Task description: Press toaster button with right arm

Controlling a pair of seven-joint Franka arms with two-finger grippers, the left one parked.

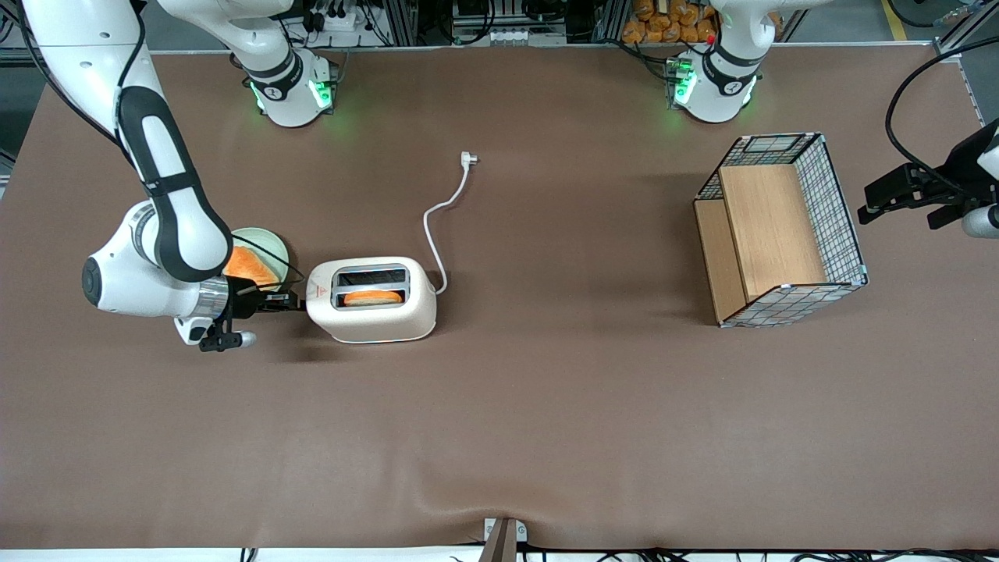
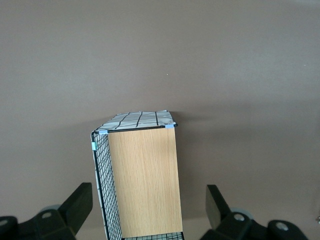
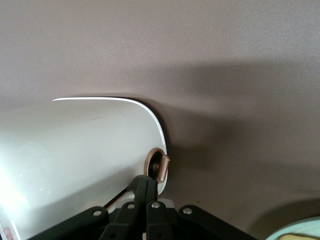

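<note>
The cream-white toaster (image 1: 375,324) stands on the brown table with a slice of toast (image 1: 373,297) in the slot nearer the front camera. A red triangle sticker (image 1: 316,291) marks its top at the narrow end facing the working arm. The right arm's gripper (image 1: 299,301) is shut and empty, with its tips against that narrow end. In the right wrist view the closed fingertips (image 3: 146,184) touch the toaster's pale end wall (image 3: 75,150) right beside the small round button (image 3: 159,165), which sticks out of a bronze-looking ring.
A pale green plate (image 1: 273,243) with an orange piece of food lies beside the arm's wrist. The toaster's white cord (image 1: 437,218) runs to a loose plug (image 1: 468,159). A wire basket with wooden panels (image 1: 780,234) stands toward the parked arm's end and also shows in the left wrist view (image 2: 142,180).
</note>
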